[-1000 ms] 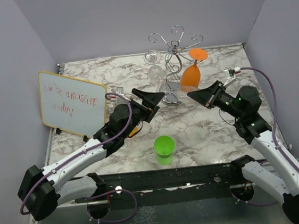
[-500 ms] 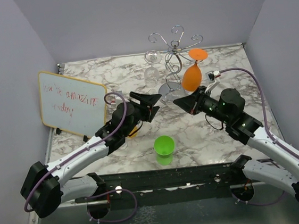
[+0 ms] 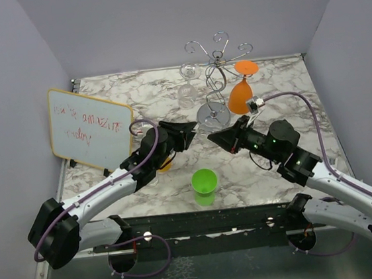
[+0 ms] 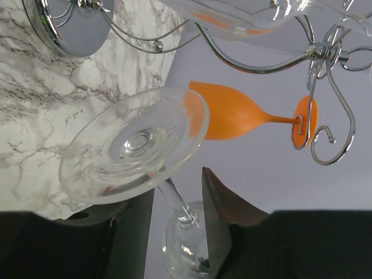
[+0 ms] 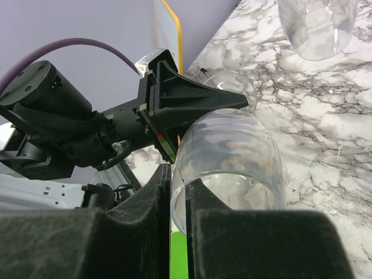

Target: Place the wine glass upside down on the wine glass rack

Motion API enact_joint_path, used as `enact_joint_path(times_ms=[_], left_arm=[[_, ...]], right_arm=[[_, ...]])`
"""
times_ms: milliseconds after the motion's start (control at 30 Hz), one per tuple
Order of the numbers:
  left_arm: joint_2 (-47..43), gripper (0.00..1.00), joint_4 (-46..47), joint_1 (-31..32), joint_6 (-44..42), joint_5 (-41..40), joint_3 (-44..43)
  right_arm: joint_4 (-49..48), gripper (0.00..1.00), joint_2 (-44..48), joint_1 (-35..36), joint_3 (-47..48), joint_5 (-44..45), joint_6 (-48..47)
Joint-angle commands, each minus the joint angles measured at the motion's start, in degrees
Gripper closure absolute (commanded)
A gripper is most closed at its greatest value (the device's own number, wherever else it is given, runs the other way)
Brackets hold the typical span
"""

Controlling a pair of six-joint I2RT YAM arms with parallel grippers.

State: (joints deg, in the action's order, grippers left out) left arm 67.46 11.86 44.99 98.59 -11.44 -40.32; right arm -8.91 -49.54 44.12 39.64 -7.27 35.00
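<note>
A clear wine glass lies tilted in the air between my two grippers. My right gripper (image 5: 179,174) is shut on the rim of its bowl (image 5: 232,157). My left gripper (image 4: 174,186) stands open around the stem (image 4: 174,200), with a small gap on each side, just behind the round foot (image 4: 133,145). In the top view the left gripper (image 3: 186,129) and right gripper (image 3: 215,136) nearly meet in front of the wine glass rack (image 3: 217,59). An orange glass (image 3: 238,95) and a clear glass (image 3: 187,89) hang upside down on the rack.
The rack's mirrored base (image 3: 213,114) sits just behind both grippers. A green cup (image 3: 204,183) stands near the front edge. A whiteboard (image 3: 91,128) leans at the left. An orange object (image 3: 166,165) lies partly under the left arm. Grey walls close in three sides.
The right arm has carried the clear glass leftward to the left gripper. The left jaws have narrowed from wide open to close around the stem.
</note>
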Motion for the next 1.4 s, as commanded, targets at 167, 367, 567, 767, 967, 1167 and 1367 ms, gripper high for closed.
enact_joint_path(times_ms=[167,367,567,767,967,1167,1367], left_arm=[[-1.3,0.67,-3.4,-0.7,3.6,-3.8,0.5],[-1.2,0.69,-3.7,-0.8,6.0,-6.1,0.2],[-0.2,0.71,-4.0,-1.3,7.5,-6.6,-1.3],[0.7,0.83,-5.9,-1.3,7.6,-8.3,-2.8],[0.8,1.0,-6.0,-1.3,5.6,-11.0,-4.0],[-0.9,1.0,-7.2,-1.2,1.4,-13.7,-4.6],[-3.8,1.0,-6.7,-1.2,-2.8,-16.5,-3.0]], right_arm=[[-8.9,0.99,4.2,0.6,-4.6,-2.7,-1.6],[-12.3,0.99,5.6,0.6,-7.0,-6.1,-1.5],[-15.1,0.99,5.7,0.6,-9.0,-9.9,-3.6],[-17.2,0.99,6.0,0.6,-9.8,-13.5,-4.4],[-16.6,0.99,6.2,0.6,-10.3,-13.9,-3.1],[-14.7,0.67,8.1,0.6,-12.4,-8.6,2.7],[-12.1,0.5,11.9,0.6,-14.9,-3.3,8.6]])
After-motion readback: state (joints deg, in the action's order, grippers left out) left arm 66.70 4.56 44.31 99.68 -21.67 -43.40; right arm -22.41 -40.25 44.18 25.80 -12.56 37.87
